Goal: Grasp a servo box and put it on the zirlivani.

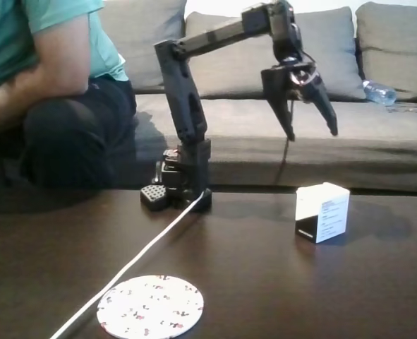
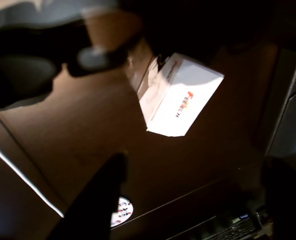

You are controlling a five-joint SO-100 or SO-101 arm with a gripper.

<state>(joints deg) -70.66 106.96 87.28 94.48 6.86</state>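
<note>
- On the dark table (image 1: pixel 264 282), at the right of the fixed view, your servo box (image 1: pixel 322 212) sits upright, its labelled face turned toward the near right.
- Above it, well clear of its top, your gripper (image 1: pixel 312 131) hangs with its fingers spread apart, holding nothing.
- Near the front edge, left of centre, the zirlivani (image 1: pixel 150 306) lies flat, well apart from the box.
- A white cable (image 1: pixel 134 265) runs from the arm's base past the disc's left side.
- At the far left, a person (image 1: pixel 46 92) sits on the grey sofa (image 1: pixel 349 106).
- From the wrist view you see the box's white top (image 2: pixel 183 97) and a sliver of the disc (image 2: pixel 121 211).
</note>
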